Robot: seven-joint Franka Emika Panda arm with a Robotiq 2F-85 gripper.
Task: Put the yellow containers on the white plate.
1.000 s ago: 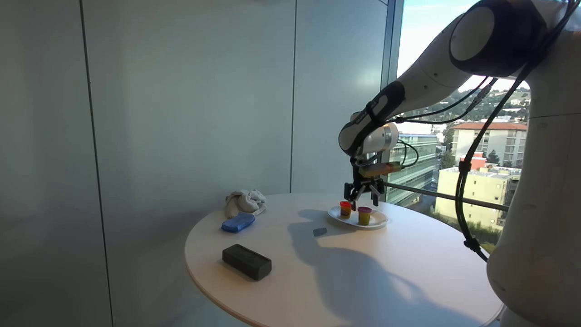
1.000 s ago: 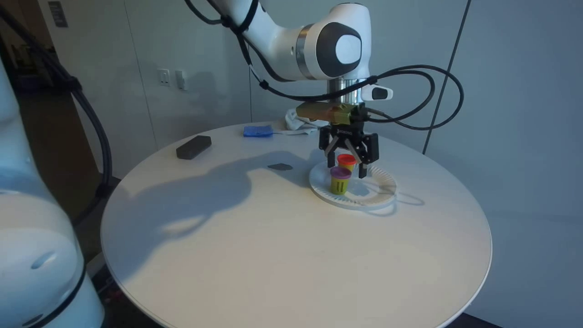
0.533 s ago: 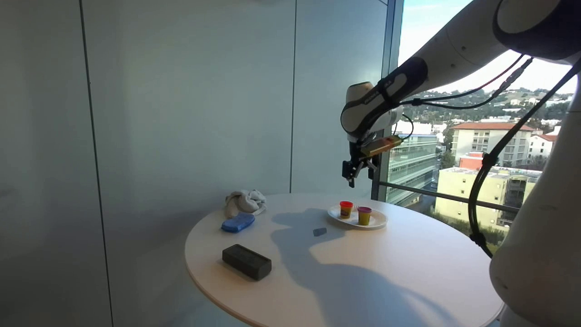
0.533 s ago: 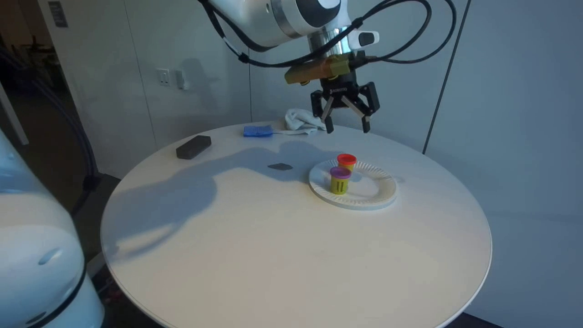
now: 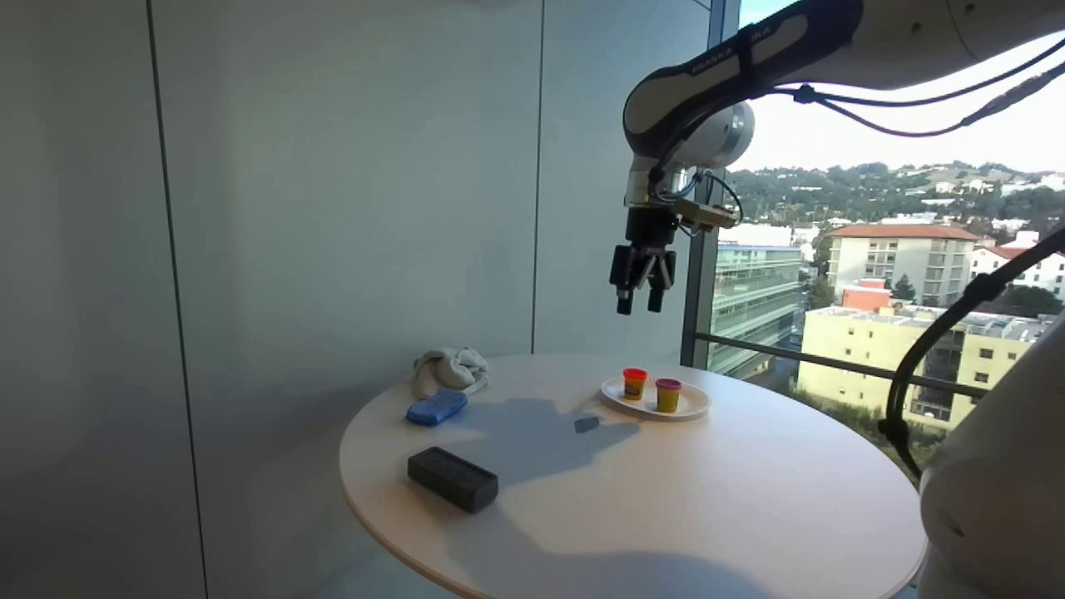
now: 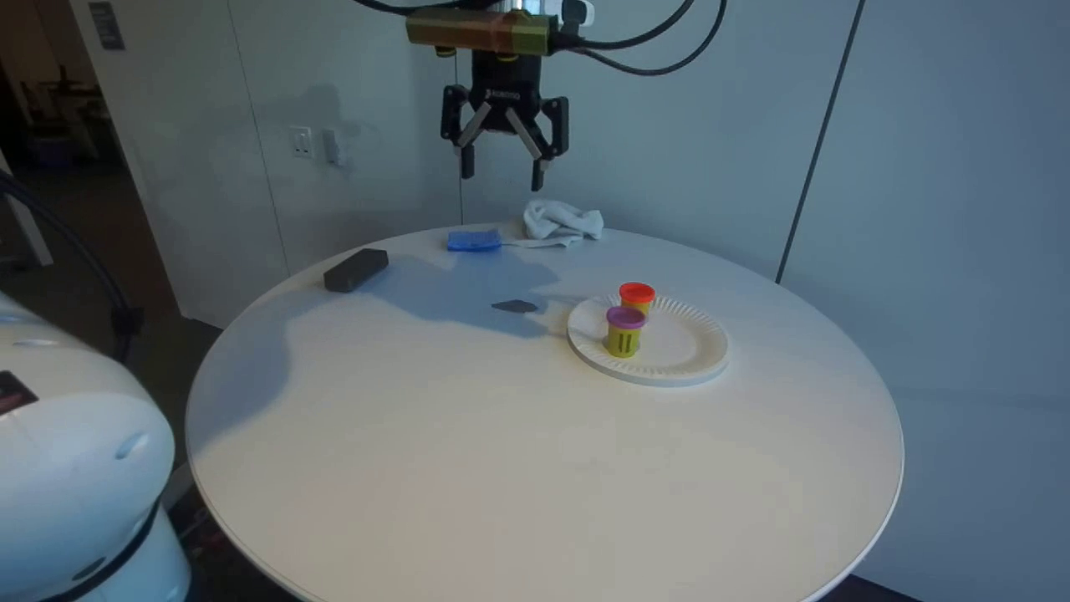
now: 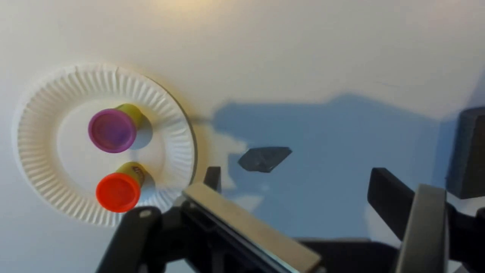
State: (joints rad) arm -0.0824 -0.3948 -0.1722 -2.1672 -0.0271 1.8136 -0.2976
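Note:
A yellow container with a purple lid and a yellow container with a red lid stand upright on the white plate. In an exterior view, the purple-lidded container partly covers the red-lidded one on the plate. In the wrist view, the purple lid, the red lid and the plate are at the left. My gripper is open and empty, high above the table. It also shows in an exterior view, away from the plate, and in the wrist view.
A flat dark grey piece lies on the table beside the plate. A black block, a blue item and a crumpled whitish cloth lie along the table's wall side. A window stands behind the arm.
My gripper has risen from beside the containers at the plate and moved away from it, toward the blue item's side. It stays open. The containers and plate have not visibly moved.

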